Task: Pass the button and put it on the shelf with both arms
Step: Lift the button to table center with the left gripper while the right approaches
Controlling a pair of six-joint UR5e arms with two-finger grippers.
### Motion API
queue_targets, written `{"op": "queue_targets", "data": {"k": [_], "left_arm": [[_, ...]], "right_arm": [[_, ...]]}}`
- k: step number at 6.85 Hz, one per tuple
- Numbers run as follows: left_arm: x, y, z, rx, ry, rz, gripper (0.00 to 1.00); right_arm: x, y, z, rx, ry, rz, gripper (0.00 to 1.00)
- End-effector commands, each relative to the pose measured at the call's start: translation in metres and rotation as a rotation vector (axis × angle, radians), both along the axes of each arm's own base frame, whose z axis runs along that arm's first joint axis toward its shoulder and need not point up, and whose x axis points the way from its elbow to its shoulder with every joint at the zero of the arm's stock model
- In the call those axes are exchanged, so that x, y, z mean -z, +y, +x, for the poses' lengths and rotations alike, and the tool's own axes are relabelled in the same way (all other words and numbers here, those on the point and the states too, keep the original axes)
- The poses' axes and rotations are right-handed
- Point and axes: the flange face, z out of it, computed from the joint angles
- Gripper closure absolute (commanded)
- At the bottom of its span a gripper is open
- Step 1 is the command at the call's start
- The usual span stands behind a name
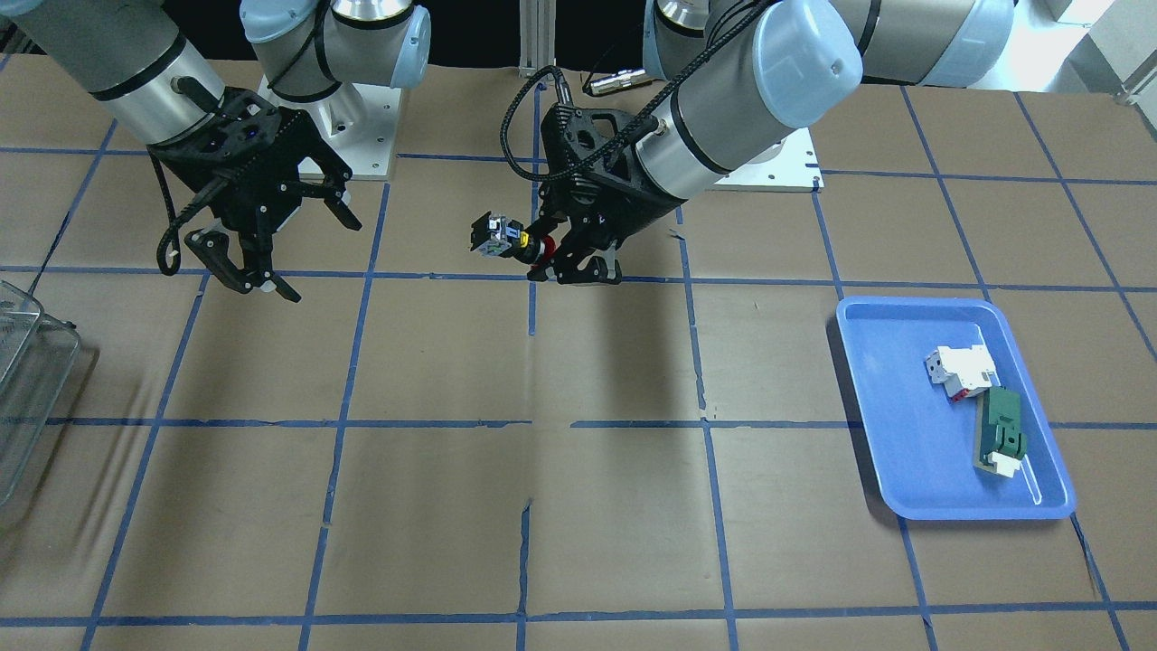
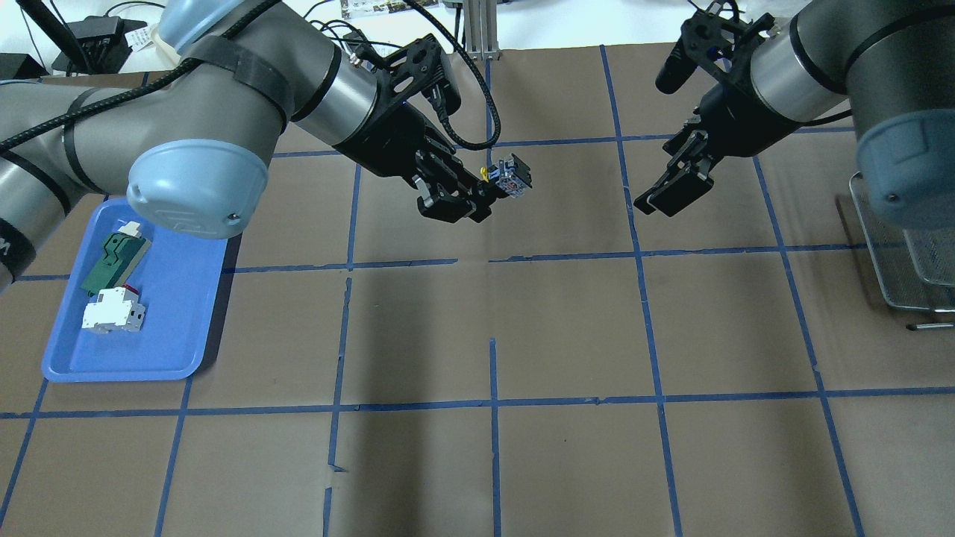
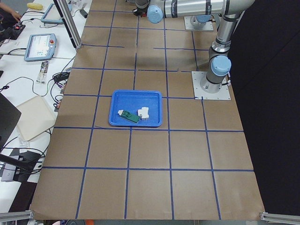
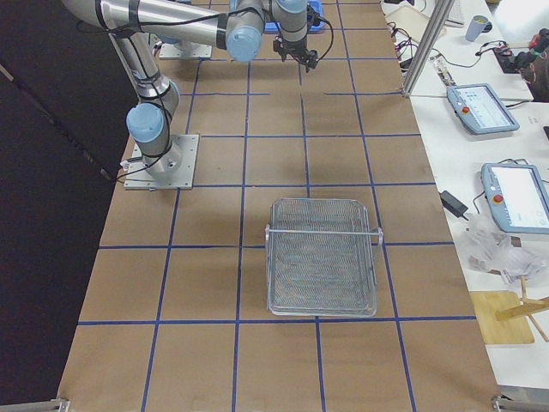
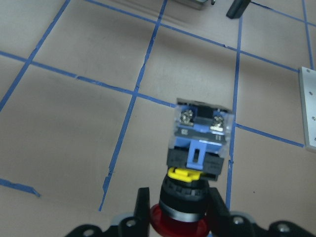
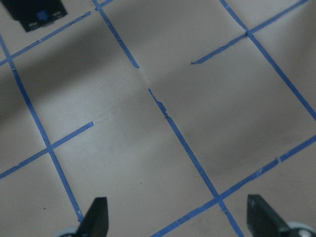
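Observation:
The button (image 1: pixel 508 240) has a red cap, a yellow ring and a blue-grey block base. My left gripper (image 1: pixel 568 260) is shut on its red cap end and holds it level above the table's middle, base pointing toward my right arm. In the left wrist view the button (image 5: pixel 200 148) sticks out from between the fingers, base away from the camera. It also shows in the overhead view (image 2: pixel 512 176) ahead of the left gripper (image 2: pixel 477 200). My right gripper (image 1: pixel 289 249) is open and empty, a grid square away from the button. The right wrist view shows its spread fingertips (image 6: pixel 96 219) over bare table.
A blue tray (image 1: pixel 904 488) on my left side holds a white block with a red part (image 1: pixel 963 369) and a green-and-white flat piece (image 1: pixel 999 436). A wire basket (image 2: pixel 895 253) stands at my right edge of the table, seen whole in the exterior right view (image 4: pixel 322 257).

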Motion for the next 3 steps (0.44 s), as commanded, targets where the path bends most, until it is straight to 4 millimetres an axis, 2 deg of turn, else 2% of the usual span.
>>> {"op": "queue_targets", "data": {"k": [1,2,3], "left_arm": [[0.018,0.005,0.006,0.103,0.008,-0.046,1.00],[0.033,0.009,0.010,0.155,0.013,-0.067,1.00],[0.038,0.011,0.012,0.195,0.024,-0.091,1.00]], "right_arm": [[-0.009,0.022,0.020,-0.172,-0.132,-0.097,0.00],[-0.017,0.026,0.026,-0.190,-0.164,-0.128,0.00],[-0.023,0.026,0.034,-0.216,-0.237,-0.163,0.00]]}}
